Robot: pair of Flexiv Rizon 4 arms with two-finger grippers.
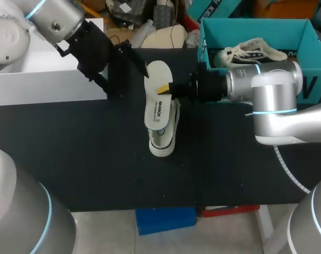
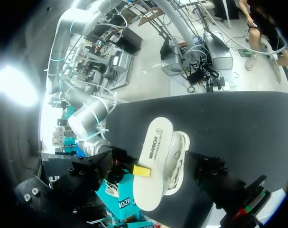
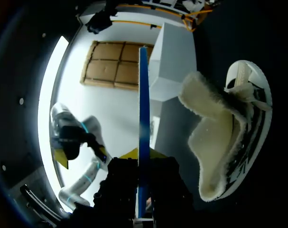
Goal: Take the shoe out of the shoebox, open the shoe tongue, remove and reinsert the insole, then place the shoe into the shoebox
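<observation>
Right fingers [image 1: 165, 88] are clamped on the insole [image 1: 157, 103]. They grip it at one long edge, about midway along its length, in the centre of the head view. In the right wrist view the insole shows edge-on as a thin blue line running straight out between the two yellow tips.

The insole is held clear of the shoe [image 1: 163, 140] and partly overlaps it in the head view, printed face up. Its rounded end points toward the top of the frame.

The shoe is white and lies on the black counter [image 1: 86, 153], just below frame centre. Its toe points toward the top edge of the frame. In the right wrist view it is beside my fingers, with the mouth wide open and the fleecy lining showing.

Left fingers [image 1: 130, 80] are spread wide apart and hold nothing. They sit upper left of centre in the head view, one finger close to the upper end of the insole. In the left wrist view the insole and shoe lie ahead of the two black fingers, in the gap between them. I cannot tell whether either finger touches the insole.

The teal shoebox [image 1: 312, 50] is at upper right, behind my right arm. A second shoe [image 1: 250, 52] lies inside it.

A white box [image 1: 44, 79] stands at upper left, under my left arm.
</observation>
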